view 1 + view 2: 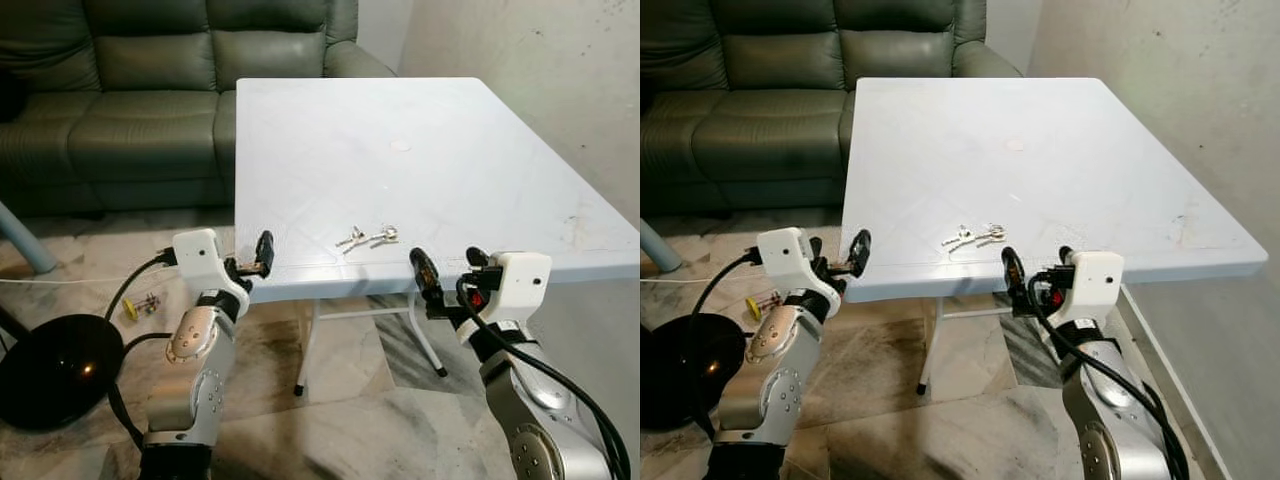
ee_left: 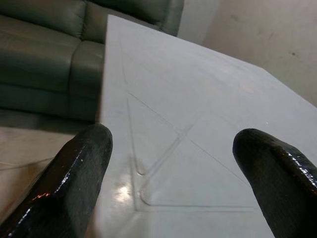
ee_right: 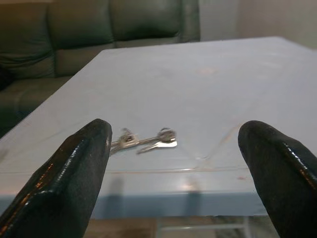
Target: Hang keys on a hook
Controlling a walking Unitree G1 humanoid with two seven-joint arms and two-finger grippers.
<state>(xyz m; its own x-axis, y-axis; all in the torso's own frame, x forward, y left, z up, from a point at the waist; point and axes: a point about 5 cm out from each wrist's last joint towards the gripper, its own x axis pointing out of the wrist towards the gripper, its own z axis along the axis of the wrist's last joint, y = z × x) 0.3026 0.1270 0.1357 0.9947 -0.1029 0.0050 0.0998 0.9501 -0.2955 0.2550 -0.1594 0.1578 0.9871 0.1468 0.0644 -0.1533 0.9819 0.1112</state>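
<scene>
The keys [image 1: 366, 237] lie on the surface [image 1: 420, 180] near its front edge, just ahead of my right gripper [image 3: 173, 183], whose fingers are spread; my left gripper [image 2: 178, 183] is spread too.

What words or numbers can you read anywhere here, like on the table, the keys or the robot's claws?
None can be read.
The white table: plain, no writing.
The keys: too small and blurred to show any stamp.
The left claw and right claw: plain black, with white unlabelled housings behind them.
The green sofa: no label.
</scene>
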